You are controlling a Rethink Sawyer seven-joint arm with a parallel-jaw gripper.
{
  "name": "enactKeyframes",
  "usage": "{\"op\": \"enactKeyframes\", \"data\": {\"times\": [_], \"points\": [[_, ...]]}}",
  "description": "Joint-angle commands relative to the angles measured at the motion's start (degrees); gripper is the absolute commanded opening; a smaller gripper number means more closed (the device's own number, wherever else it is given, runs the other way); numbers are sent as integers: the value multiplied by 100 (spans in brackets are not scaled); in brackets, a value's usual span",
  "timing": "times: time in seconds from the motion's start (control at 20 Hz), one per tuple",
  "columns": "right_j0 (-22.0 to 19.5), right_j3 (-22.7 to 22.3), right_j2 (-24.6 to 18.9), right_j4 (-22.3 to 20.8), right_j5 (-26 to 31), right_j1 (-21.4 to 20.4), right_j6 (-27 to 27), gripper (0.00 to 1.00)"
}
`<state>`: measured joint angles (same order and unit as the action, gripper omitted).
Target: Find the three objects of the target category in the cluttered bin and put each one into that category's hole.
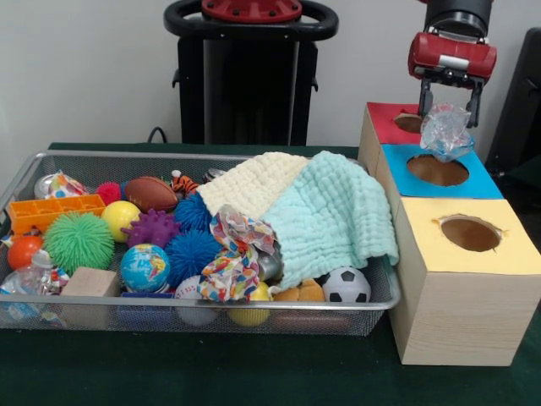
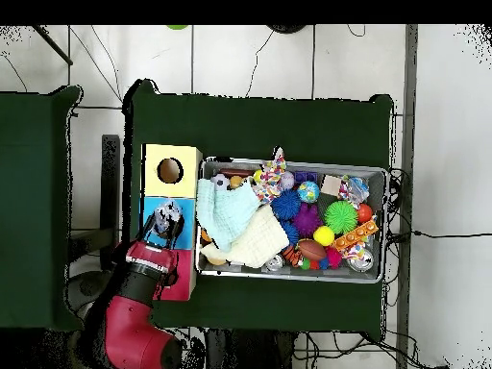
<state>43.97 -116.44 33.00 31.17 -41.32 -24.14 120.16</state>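
1. A red and black robot arm comes down at the upper right of the front view, above a row of three pale wooden boxes on a dark green table (image 1: 211,372).
2. Its gripper (image 1: 449,108) has two dark fingers (image 1: 426,97) closed against the sides of a crumpled piece of clear plastic (image 1: 445,131) with a faint blue tint. The plastic hangs just below the red gripper body.
3. In the front view the plastic hangs in front of the red-topped box (image 1: 387,118), right beside that box's round hole (image 1: 408,123), and its lower edge overlaps the blue-topped box (image 1: 473,182). In the overhead view the plastic (image 2: 169,218) sits over the blue top, away from the border with the red top, so it is really above the blue-topped box.
4. The yellow-topped box (image 1: 461,254) is nearest the front camera; its hole shows nothing inside.
5. A wide wire mesh basket (image 1: 169,309) sits just beside the boxes, crowded with toys.
6. A cream cloth (image 1: 254,182) and a mint green cloth (image 1: 334,216) lie over the basket end nearest the boxes.
7. Another piece of clear crinkled plastic (image 1: 34,275) lies in the far left front corner of the basket, next to a wooden block (image 1: 89,283).
8. Also in the basket: a wad of dotted paper (image 1: 232,258), a green spiky ball (image 1: 78,241), a small globe ball (image 1: 144,267), a toy football (image 1: 150,194) and a small soccer ball (image 1: 346,286).
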Motion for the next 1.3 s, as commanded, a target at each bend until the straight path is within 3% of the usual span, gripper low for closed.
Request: {"op": "enactKeyframes", "data": {"times": [0.05, 0.6, 1.3], "points": [[-261, 297, -934, -219, -84, 211, 1247, 100], [-167, 353, -1012, 271, -988, 775, 1603, 100], [79, 96, -1267, 1172, -1663, 923, 1997, 100]]}}
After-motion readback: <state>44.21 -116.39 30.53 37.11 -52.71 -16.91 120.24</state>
